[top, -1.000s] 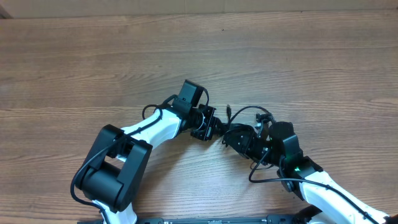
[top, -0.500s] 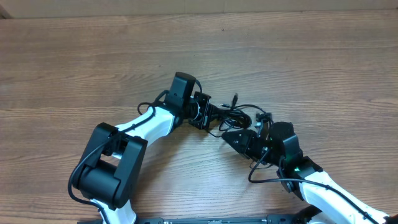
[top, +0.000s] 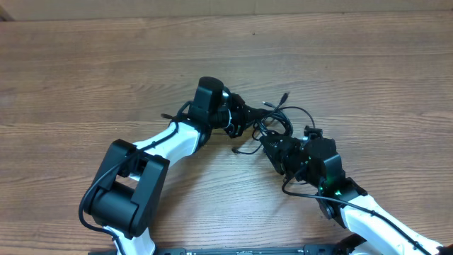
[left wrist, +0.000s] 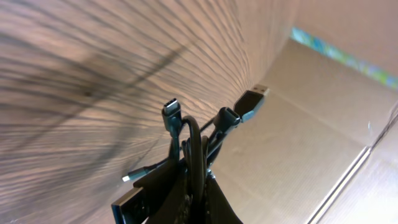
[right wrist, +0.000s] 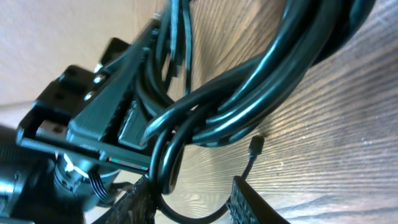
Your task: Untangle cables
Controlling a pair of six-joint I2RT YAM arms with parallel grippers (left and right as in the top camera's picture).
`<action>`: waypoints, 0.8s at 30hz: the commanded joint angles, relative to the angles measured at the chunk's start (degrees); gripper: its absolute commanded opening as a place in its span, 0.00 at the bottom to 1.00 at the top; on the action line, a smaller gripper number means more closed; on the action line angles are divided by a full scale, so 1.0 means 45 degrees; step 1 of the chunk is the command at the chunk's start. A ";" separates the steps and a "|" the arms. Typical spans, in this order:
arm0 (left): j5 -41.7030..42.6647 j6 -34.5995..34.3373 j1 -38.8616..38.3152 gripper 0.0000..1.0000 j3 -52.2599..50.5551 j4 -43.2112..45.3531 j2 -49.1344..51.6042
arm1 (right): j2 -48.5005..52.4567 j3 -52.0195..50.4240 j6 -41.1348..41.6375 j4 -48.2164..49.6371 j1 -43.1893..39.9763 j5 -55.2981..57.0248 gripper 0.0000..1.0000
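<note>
The cables [top: 281, 117] form a black tangle between my two grippers near the table's middle. My left gripper [top: 244, 117] is shut on the bundle. In the left wrist view the cables [left wrist: 193, 135] rise out of the left gripper [left wrist: 196, 182], with three plug ends [left wrist: 251, 99] fanning out above the wood. My right gripper [top: 272, 144] sits just below and right of the tangle. In the right wrist view the right gripper [right wrist: 193, 198] stands open, and loops of the cables [right wrist: 261, 81] run between its fingers, against the left finger [right wrist: 138, 200]. A loose plug [right wrist: 255, 145] hangs near the right finger.
The wooden table [top: 368, 78] stretches all round the arms. My left arm's black base [top: 164, 251] stands at the front left. A thicker black wire [top: 301, 202] loops beside my right arm. Cardboard [left wrist: 298, 137] lies beyond the table's far edge.
My right gripper has opened from shut. My left gripper has pulled the cables up and back, and the tangle has shifted with it. The right gripper has followed slightly.
</note>
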 commanded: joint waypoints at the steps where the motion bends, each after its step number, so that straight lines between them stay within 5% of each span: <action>1: -0.0151 0.1520 -0.0345 0.04 0.0136 0.0340 0.0083 | -0.0044 0.0044 0.1452 0.0092 0.0053 0.0296 0.36; 9: -0.0398 0.3784 -0.0471 0.04 0.0136 0.0350 0.0039 | -0.0044 0.0058 0.2424 0.0126 0.0049 0.1088 0.41; 17: 0.0471 0.4211 -0.0559 0.04 0.0136 0.0933 -0.0044 | -0.0029 0.0058 0.3113 -0.0442 0.0049 0.2045 0.40; 24: 0.0583 0.3779 -0.0563 0.04 0.0136 0.1185 -0.0044 | -0.0019 0.0058 0.2730 -0.0709 0.0053 0.1263 0.11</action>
